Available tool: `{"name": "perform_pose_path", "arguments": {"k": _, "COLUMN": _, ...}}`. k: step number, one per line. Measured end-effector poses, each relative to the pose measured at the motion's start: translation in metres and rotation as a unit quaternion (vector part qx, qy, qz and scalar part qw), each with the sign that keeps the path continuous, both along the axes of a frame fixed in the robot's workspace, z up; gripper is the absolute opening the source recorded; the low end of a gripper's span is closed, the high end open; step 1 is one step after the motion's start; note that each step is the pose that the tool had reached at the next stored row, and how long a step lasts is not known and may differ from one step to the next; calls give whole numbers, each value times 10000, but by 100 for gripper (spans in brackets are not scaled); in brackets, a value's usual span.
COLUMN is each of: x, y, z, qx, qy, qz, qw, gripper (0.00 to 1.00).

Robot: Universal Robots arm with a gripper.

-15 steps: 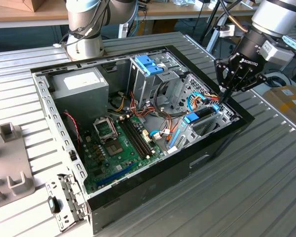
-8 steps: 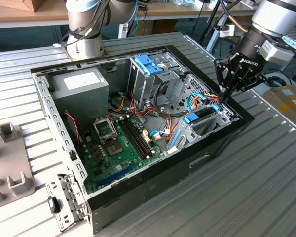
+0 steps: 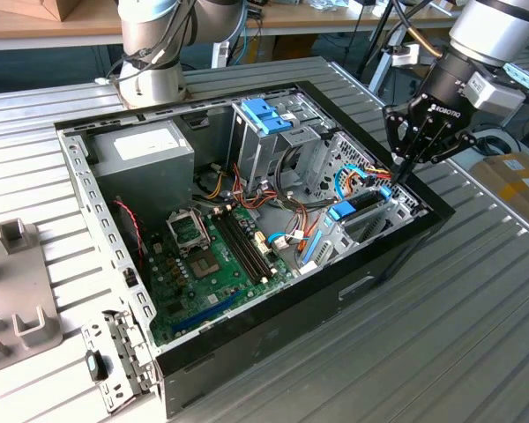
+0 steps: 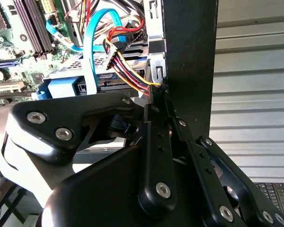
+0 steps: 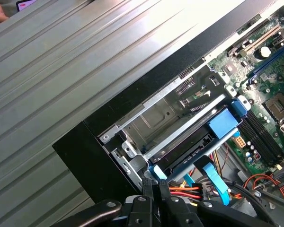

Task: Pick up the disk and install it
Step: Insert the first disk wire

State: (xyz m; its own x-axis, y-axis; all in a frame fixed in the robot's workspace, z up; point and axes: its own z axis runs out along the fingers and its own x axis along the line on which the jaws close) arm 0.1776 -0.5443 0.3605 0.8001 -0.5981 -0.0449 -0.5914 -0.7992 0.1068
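Ribbed metal tabletop [image 3: 476, 291] surrounds an open computer case [image 3: 273, 330] lying on its side, with a second robot base [image 3: 154, 53] at the case's 12 o'clock in the exterior view. My claw [image 3: 404, 166] hangs over the case corner at its 3 o'clock in that view, fingers [image 5: 154, 189] drawn together to a narrow point with only a slight gap between them, and something thin seemingly held. Their tips sit at the bundle of red, yellow and black power wires [image 4: 128, 71] just beside the case wall. The disk [image 5: 187, 153] stands on edge in the drive bay [image 5: 165, 116], its dark body framed by the light-blue carrier rail [image 5: 222, 124], so seating appears largely done; whether it is fully latched I cannot tell. A blue ribbon cable [image 4: 91, 47] and the power wires run to the disk's rear edge. Inside the case also sit the motherboard [image 3: 212, 264], a grey power supply [image 3: 145, 154] at 10 o'clock, and an upright cage carrying a deeper-blue latch [image 3: 266, 115] at 12 o'clock.
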Motion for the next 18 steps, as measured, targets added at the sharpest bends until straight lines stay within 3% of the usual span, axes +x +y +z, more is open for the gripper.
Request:
{"name": "perform_pose_path", "arguments": {"k": 13, "x": -198, "y": 0, "z": 0, "qx": 0, "qy": 0, "qz": -101, "qw": 9999, "gripper": 16}}
{"name": "perform_pose_path", "arguments": {"k": 18, "x": -321, "y": -2, "z": -4, "qx": 1, "qy": 0, "qz": -151, "qw": 9999, "gripper": 16}}
